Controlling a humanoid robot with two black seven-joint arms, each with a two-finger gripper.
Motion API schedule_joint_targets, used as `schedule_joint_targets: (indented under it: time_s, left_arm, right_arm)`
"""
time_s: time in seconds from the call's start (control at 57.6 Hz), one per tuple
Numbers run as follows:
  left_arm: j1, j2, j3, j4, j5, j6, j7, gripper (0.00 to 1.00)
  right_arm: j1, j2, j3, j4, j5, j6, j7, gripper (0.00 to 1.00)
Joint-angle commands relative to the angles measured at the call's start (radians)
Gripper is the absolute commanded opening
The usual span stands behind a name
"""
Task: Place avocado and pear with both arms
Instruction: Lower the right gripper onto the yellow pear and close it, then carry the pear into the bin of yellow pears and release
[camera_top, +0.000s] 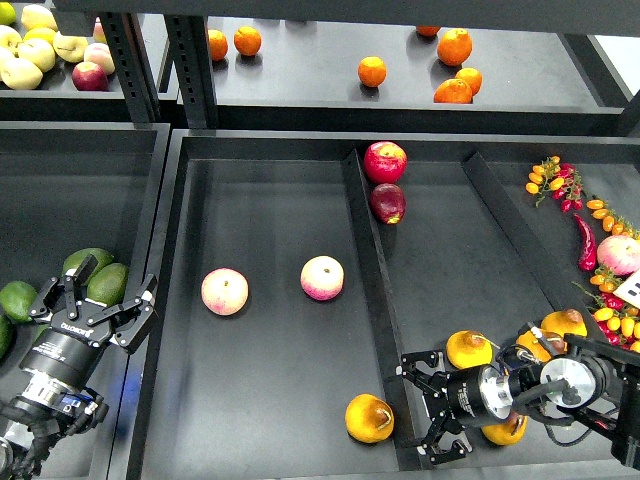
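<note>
Dark bins (270, 400), left gripper (100, 290) and right gripper (415, 410) low, jaws spread.

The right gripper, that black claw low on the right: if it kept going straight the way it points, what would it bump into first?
The right gripper points left with its fingers spread. Just ahead stands the dark divider wall of the tray; beyond that lies the squat yellow-orange pear. It would probably meet the wall first, unless it rides higher, which one view cannot settle.

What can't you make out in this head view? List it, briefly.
- Avocados, head view: the left gripper covers part of them; which is darkest is unclear.
- Pears right of the divider, head view: some partly hidden under the right gripper and its arm.
- White tag, head view: cut off by the right edge, unreadable.
</note>
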Motion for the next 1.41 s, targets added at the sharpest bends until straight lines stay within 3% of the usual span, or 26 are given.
schedule_joint_targets:
  time_s: [0.0, 0.938, 1.39]
  left_arm:
    - [0.001, 0.0, 0.003, 0.001, 0.0, 0.0, 0.0, 0.99]
    - [-0.001, 0.0, 0.025, -0.003, -0.002, 0.0, 0.0, 0.99]
    - [0.001, 0.0, 0.026, -0.003, 0.0, 0.0, 0.0, 0.99]
  right_arm:
    - [-0.001, 0.022, 0.002, -0.011, 0.0, 0.0, 0.0, 1.0]
    - [-0.006, 0.14, -0.011, -0.138, -0.003, -0.001, 0.0, 0.99]
    - [-0.006, 0.172, -0.006, -0.176, -0.008, -0.041, 0.0, 0.86]
